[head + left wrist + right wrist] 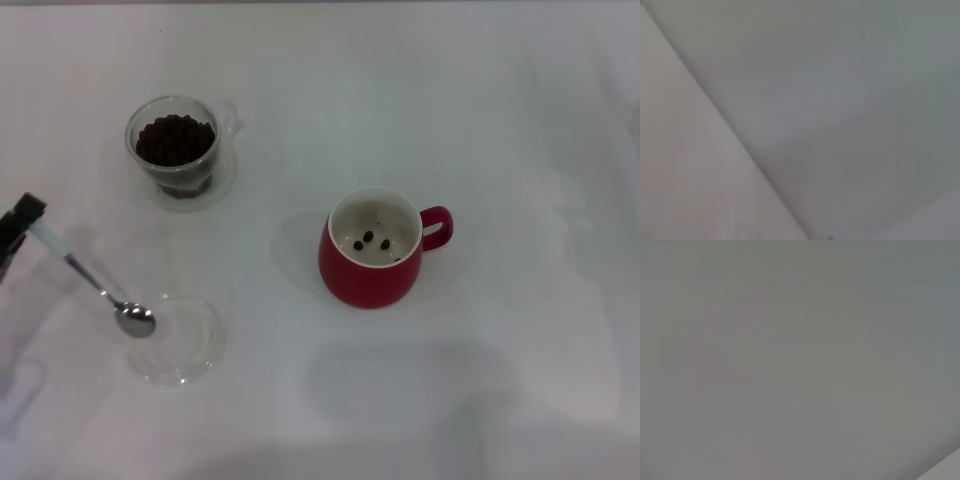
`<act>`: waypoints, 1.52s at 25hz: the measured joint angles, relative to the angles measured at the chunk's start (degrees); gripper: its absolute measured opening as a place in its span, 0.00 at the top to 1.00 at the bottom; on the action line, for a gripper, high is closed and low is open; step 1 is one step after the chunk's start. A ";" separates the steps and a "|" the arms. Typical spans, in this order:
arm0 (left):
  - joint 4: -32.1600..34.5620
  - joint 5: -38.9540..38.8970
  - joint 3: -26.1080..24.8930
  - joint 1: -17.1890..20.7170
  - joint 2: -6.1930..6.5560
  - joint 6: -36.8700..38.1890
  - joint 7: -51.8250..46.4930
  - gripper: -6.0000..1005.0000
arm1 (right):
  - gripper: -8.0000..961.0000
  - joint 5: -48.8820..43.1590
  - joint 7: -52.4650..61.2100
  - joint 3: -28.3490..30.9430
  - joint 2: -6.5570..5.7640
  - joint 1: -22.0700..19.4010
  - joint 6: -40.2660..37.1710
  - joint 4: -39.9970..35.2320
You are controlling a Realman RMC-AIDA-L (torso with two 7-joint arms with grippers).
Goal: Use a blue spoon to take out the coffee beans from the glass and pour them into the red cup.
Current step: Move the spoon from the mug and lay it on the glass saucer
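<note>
In the head view the glass (176, 148) stands at the back left on a clear saucer, filled with dark coffee beans (175, 138). The red cup (372, 250) sits near the middle with its handle to the right, and four beans lie on its cream inside. At the far left edge my left gripper (25, 220) is shut on the pale handle end of the blue spoon (92, 280). The spoon slants down to the right, and its silver bowl lies at the rim of a shallow clear dish. My right gripper is out of view.
A shallow clear glass dish (185, 345) sits at the front left under the spoon's bowl. A white cloth covers the table (500, 120). Both wrist views show only a plain grey surface.
</note>
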 joint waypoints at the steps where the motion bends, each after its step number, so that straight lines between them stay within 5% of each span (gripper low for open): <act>1: 0.00 0.06 0.03 -0.53 -0.30 -0.60 0.14 0.86 | 0.12 -0.01 0.00 -0.07 0.01 -0.07 -0.01 0.00; 11: 0.41 2.69 0.11 -4.61 -2.68 -7.01 0.84 0.85 | 0.12 0.05 0.00 -0.32 0.04 -0.32 -0.58 -0.07; 38: 0.98 7.30 0.10 -6.19 -3.09 -11.12 0.44 0.83 | 0.12 0.07 0.00 0.26 0.04 0.06 -0.36 -0.09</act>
